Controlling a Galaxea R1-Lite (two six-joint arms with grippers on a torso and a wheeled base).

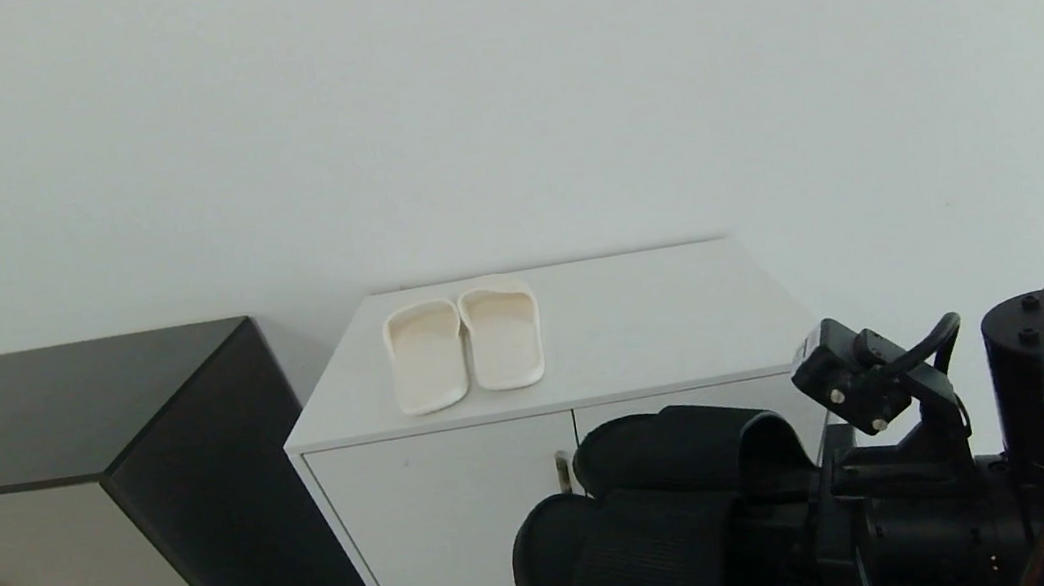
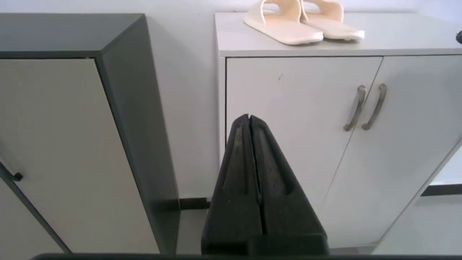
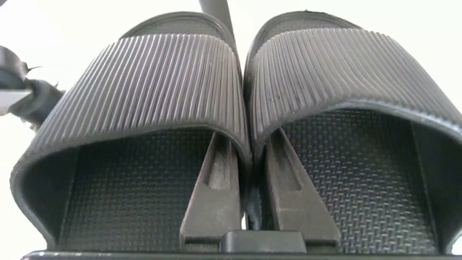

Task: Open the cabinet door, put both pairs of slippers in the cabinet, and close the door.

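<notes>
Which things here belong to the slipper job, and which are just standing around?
Job: white cabinet, doors shut; cream slippers on its top; black slippers pinched in the right gripper; left gripper, shut and empty.
Standing around: dark cabinet beside the white one.

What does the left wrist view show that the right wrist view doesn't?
Left wrist: the left tool, shut, in front of the white cabinet with both doors closed, its two handles, the cream slippers on top, and a dark cabinet beside it.
Right wrist: the right tool with a finger inside each of the black slippers, pinching their adjoining walls together.
Shared: each looks out past its own tool; no task item is common to both.
</notes>
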